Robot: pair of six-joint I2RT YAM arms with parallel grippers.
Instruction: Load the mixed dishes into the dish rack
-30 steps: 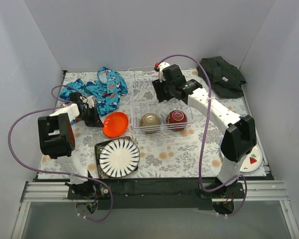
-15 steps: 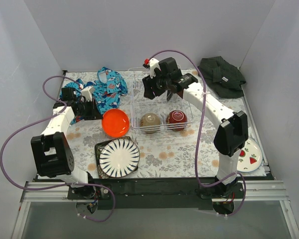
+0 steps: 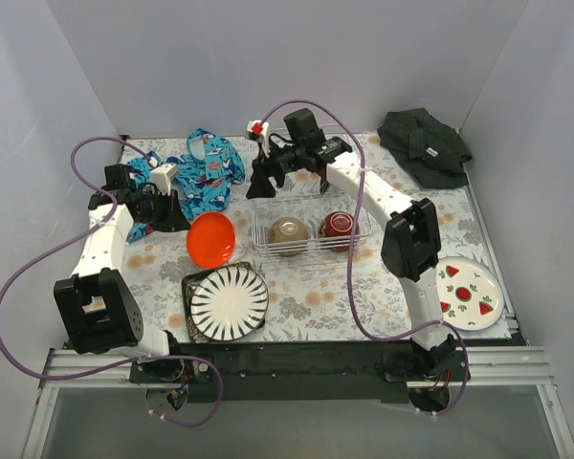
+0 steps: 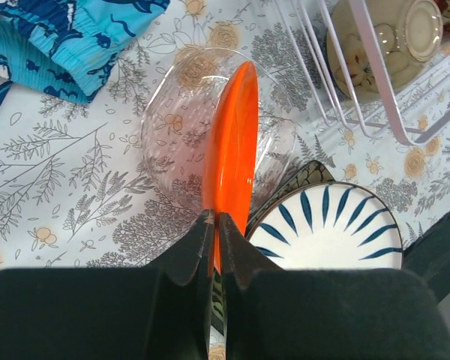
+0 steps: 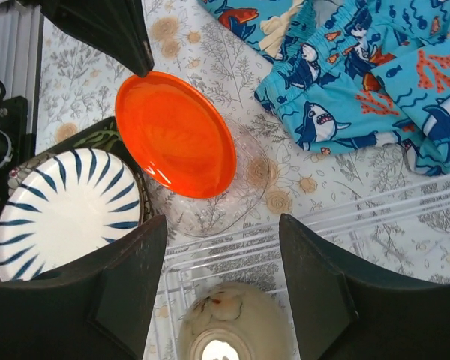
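My left gripper (image 3: 175,212) is shut on the rim of the orange plate (image 3: 210,239) and holds it tilted on edge, just left of the white wire dish rack (image 3: 362,206); the left wrist view shows the jaws (image 4: 214,222) pinching the plate (image 4: 231,135). My right gripper (image 3: 262,182) is open and empty above the rack's left end. The cream bowl (image 3: 289,230) and dark red bowl (image 3: 340,226) lie in the rack. The black-striped white plate (image 3: 229,302) rests on the dark square plate (image 3: 190,283). The watermelon-print plate (image 3: 469,290) lies at the right. The pink cup and black dish are out of view.
A clear glass plate (image 5: 232,195) lies on the table under the orange plate (image 5: 176,135). The blue patterned cloth (image 3: 199,172) is at the back left. The dark green-black cloth (image 3: 423,143) is at the back right. White walls enclose the table.
My left gripper has lifted the orange plate and tilted it on edge. My right arm swung left over the rack's left end, uncovering the watermelon-print plate.
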